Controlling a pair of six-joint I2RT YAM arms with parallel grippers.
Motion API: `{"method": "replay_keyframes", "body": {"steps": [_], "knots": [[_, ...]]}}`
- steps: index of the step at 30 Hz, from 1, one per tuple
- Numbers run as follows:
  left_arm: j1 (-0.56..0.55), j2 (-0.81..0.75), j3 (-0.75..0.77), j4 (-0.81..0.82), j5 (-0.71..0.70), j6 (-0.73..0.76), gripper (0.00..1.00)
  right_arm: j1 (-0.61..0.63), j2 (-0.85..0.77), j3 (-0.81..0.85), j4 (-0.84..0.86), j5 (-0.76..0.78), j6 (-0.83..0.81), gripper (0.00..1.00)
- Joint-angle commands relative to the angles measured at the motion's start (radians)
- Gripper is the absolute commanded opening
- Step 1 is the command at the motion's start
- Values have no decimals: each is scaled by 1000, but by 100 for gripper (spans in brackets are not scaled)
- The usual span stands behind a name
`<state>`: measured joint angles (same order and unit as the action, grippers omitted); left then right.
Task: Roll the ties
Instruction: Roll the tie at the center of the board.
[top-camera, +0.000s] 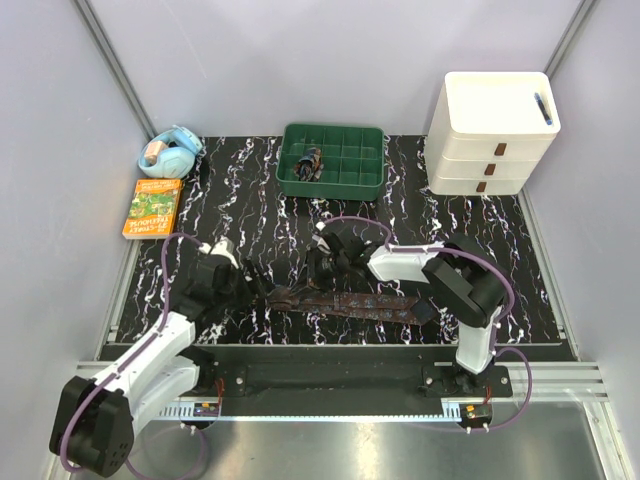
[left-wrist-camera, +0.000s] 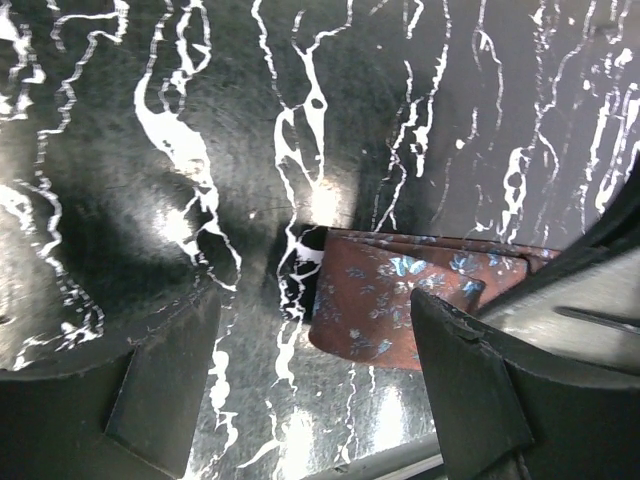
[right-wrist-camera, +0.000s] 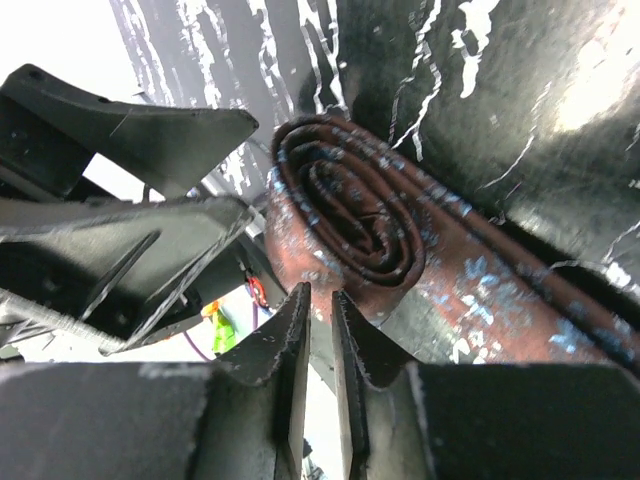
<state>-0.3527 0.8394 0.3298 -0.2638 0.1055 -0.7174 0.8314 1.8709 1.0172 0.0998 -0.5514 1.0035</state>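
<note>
One dark brown tie (top-camera: 370, 303) with a light blue pattern lies along the front of the black marbled mat. Its left end is wound into a small roll (top-camera: 285, 296). The right wrist view shows the roll's spiral (right-wrist-camera: 350, 210) just beyond my right gripper (right-wrist-camera: 318, 300). Its jaws are almost together and nothing shows between them. My right gripper (top-camera: 318, 275) hovers over the tie just right of the roll. My left gripper (top-camera: 258, 283) is open at the roll's left. The roll (left-wrist-camera: 400, 300) lies ahead of my left gripper (left-wrist-camera: 315, 350), near its right finger (left-wrist-camera: 470, 380).
A green compartment tray (top-camera: 333, 185) at the back middle holds a small dark rolled thing (top-camera: 310, 163). A white drawer unit (top-camera: 490, 130) stands at the back right. An orange book (top-camera: 152, 208) and a light blue object (top-camera: 170, 152) lie at the back left.
</note>
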Motion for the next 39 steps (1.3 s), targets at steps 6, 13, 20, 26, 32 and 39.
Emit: {"method": "replay_keyframes", "body": {"steps": [6, 13, 20, 26, 32, 39], "knots": [[15, 4, -64, 176, 112, -14, 78, 9, 59, 21, 51, -7, 1, 20], [17, 41, -95, 261, 152, -16, 75, 9, 76, 15, 34, 13, -14, 19], [17, 72, -124, 333, 192, -19, 69, 9, 99, 15, 34, 18, -19, 18], [17, 75, -138, 367, 226, -24, 60, 9, 111, 23, 32, 21, -20, 18], [17, 92, -130, 385, 260, -22, 46, 9, 126, 27, 35, 21, -19, 17], [15, 72, -92, 328, 273, -16, 25, 8, 139, 32, 37, 21, -19, 17]]}}
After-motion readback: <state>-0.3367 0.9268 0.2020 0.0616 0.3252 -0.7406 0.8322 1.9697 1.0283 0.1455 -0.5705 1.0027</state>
